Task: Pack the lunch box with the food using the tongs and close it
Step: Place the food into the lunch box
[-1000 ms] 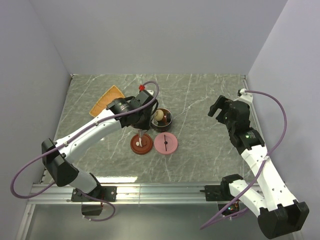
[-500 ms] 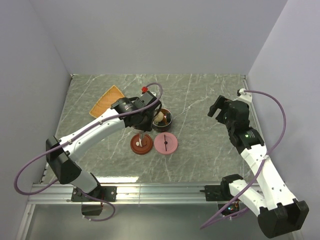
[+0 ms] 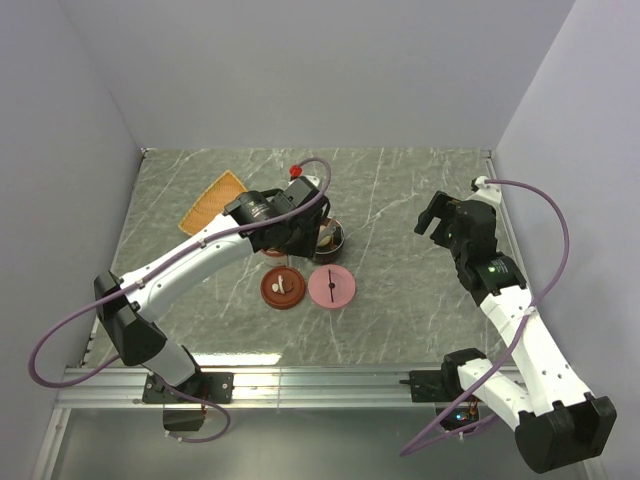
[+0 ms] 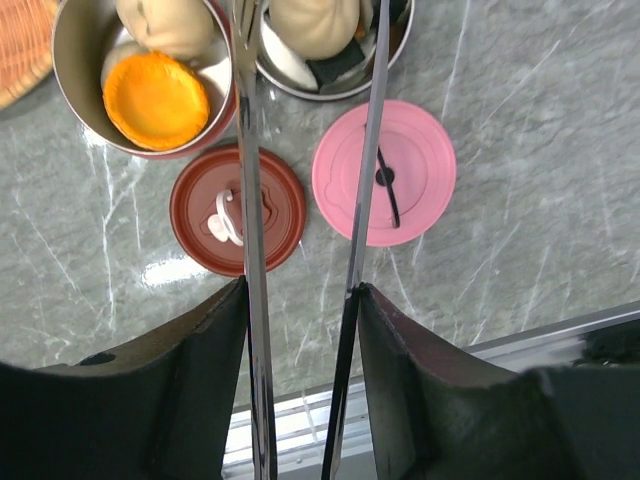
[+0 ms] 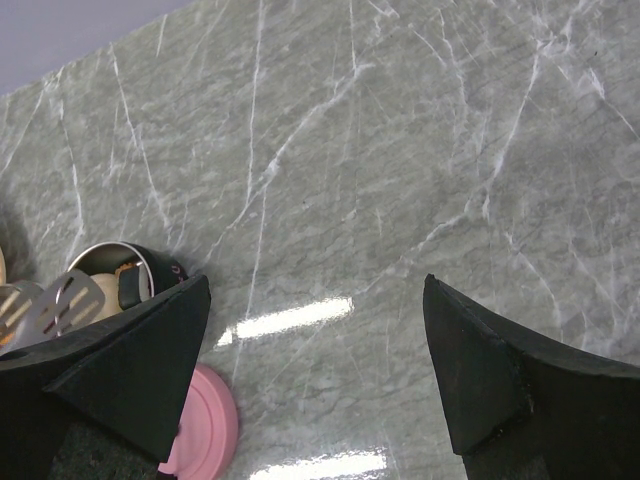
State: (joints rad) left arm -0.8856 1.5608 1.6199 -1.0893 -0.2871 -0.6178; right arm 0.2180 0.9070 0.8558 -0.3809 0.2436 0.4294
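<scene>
The lunch box is two round metal tins. The left tin (image 4: 75, 70) holds an orange piece (image 4: 155, 98) and a beige dumpling (image 4: 165, 25). A second dumpling (image 4: 313, 25) and a dark roll (image 4: 340, 68) lie in the right tin (image 4: 330, 92) (image 3: 338, 238). Its brown lid (image 4: 237, 210) (image 3: 283, 288) and pink lid (image 4: 385, 173) (image 3: 331, 286) lie flat in front. My left gripper (image 4: 300, 290) (image 3: 298, 232) grips the tongs (image 4: 248, 200), their arms spread and reaching over the tins. My right gripper (image 5: 316, 282) (image 3: 440, 215) hangs open and empty over bare table.
An orange fan-shaped plate (image 3: 213, 200) lies at the back left, its edge next to the left tin. The pink lid's rim (image 5: 205, 430) and the right tin (image 5: 110, 265) show at the left of the right wrist view. Grey walls enclose the marble table.
My left gripper has moved a little right and back, now covering more of the tins. The tongs' arms have spread wider. The right arm has not moved.
</scene>
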